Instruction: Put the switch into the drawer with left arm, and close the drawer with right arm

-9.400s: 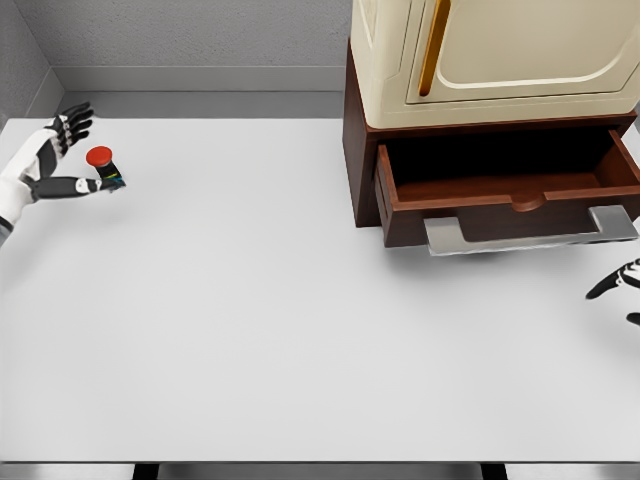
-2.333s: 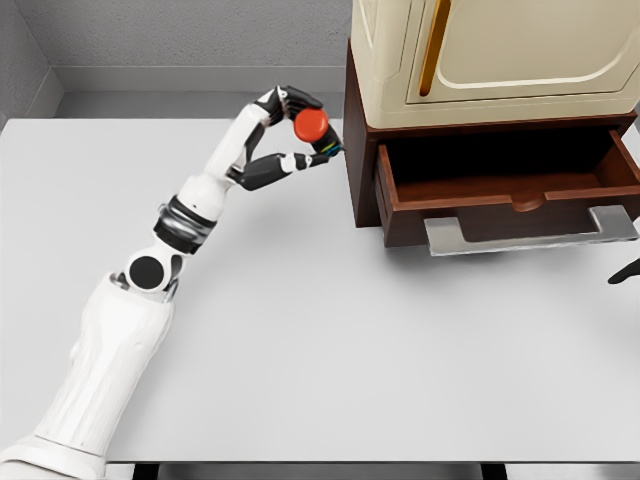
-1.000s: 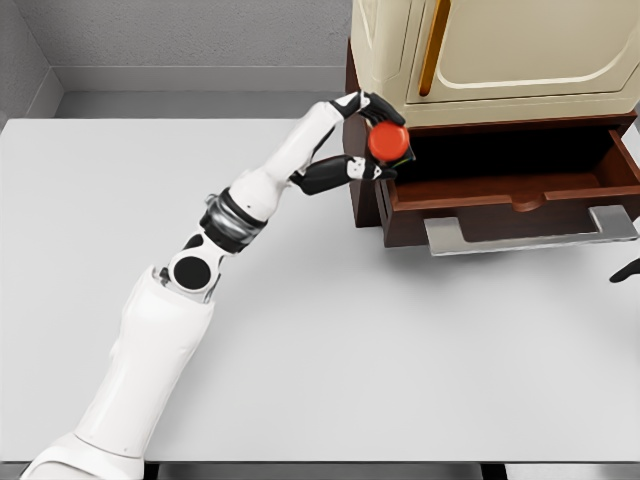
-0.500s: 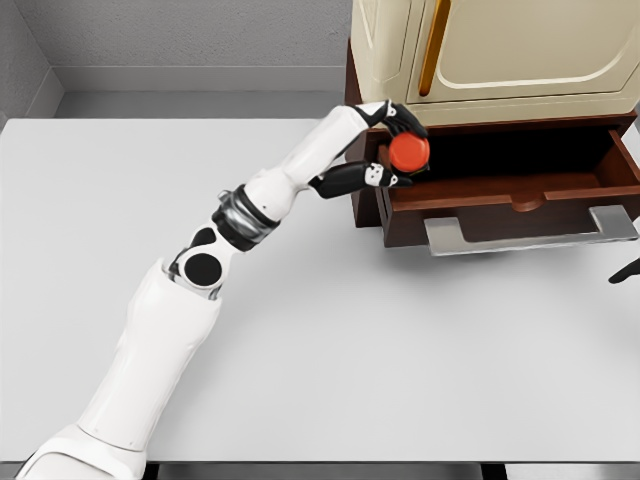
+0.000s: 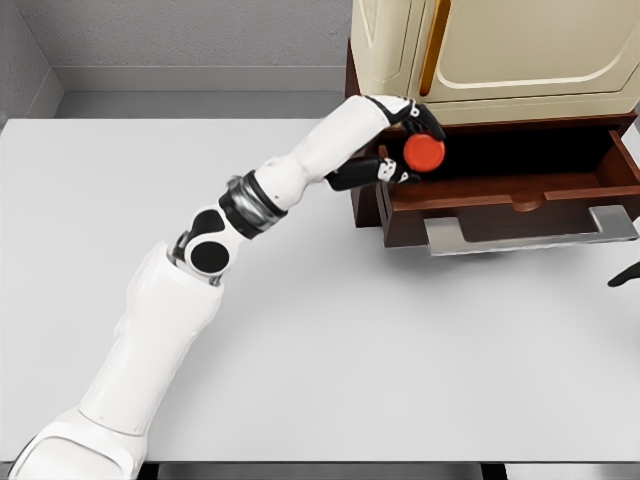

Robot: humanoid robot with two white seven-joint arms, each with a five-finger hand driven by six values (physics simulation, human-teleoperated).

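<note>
The switch point(image 5: 424, 152), topped by a red button, is pinched in the fingers of the left hand point(image 5: 405, 145) over the left end of the open drawer point(image 5: 500, 195). Only dark fingertips of the right hand point(image 5: 627, 275) are seen at the desk point(image 5: 300, 330) edge; its state cannot be told.

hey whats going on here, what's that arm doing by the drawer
The robot's left hand is gripping a switch with a round red button and holding it over the left end of the open dark brown wooden drawer, under the cream cabinet. The switch has not been let go. Only the dark fingertips of the right hand show at the right edge, away from the drawer's grey handle.
</note>
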